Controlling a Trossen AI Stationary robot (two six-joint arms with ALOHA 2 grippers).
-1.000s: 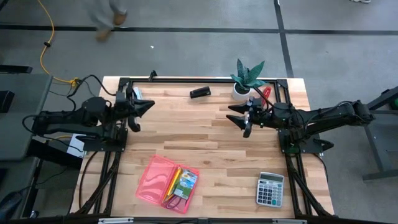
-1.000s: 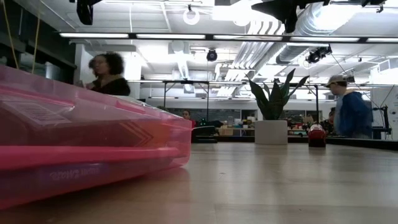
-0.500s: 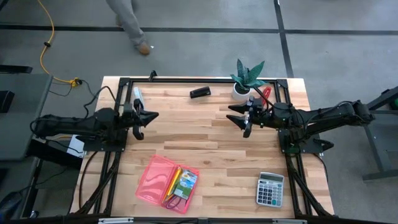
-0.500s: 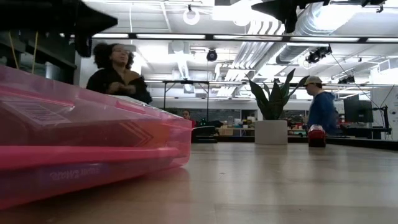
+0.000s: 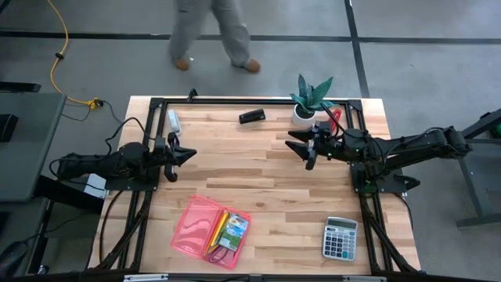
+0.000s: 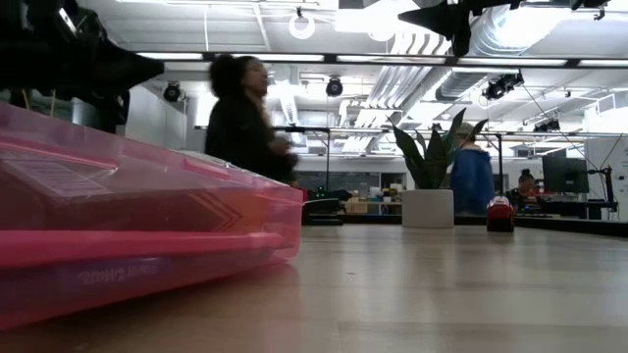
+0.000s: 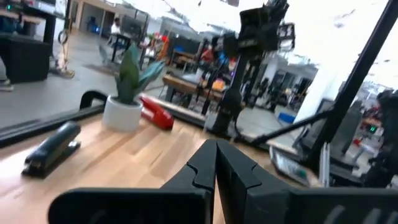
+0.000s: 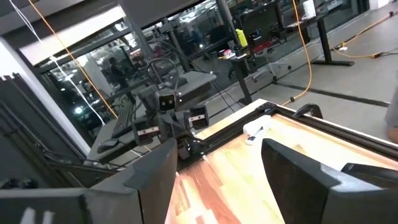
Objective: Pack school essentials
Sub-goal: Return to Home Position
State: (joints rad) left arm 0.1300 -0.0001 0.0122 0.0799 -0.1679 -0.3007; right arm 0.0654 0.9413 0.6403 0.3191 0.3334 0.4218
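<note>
An open pink plastic case (image 5: pixel 205 228) lies flat near the table's near edge and fills the left of the low view (image 6: pixel 128 226). Inside it are thin pencils (image 5: pixel 215 229) and a small green-blue box (image 5: pixel 234 229); I cannot make out any scissors. My left gripper (image 5: pixel 190 155) hovers shut over the table's left side, well beyond the case, and touches nothing; its fingers meet in the left wrist view (image 7: pixel 216 163). My right gripper (image 5: pixel 294 147) hovers open over the table's right half, near the plant, with a wide gap in the right wrist view (image 8: pixel 217 149).
A grey calculator (image 5: pixel 340 238) lies at the near right. Along the far edge are a black stapler (image 5: pixel 251 116), a potted plant (image 5: pixel 307 102), a red oblong object (image 5: pixel 335 118) and a small white item (image 5: pixel 173 121). A person (image 5: pixel 211 31) walks past the far edge.
My left gripper has moved toward the table's near edge, closer to the pink case. My right arm has kept still. A person has walked along beyond the far edge, from left toward the right.
</note>
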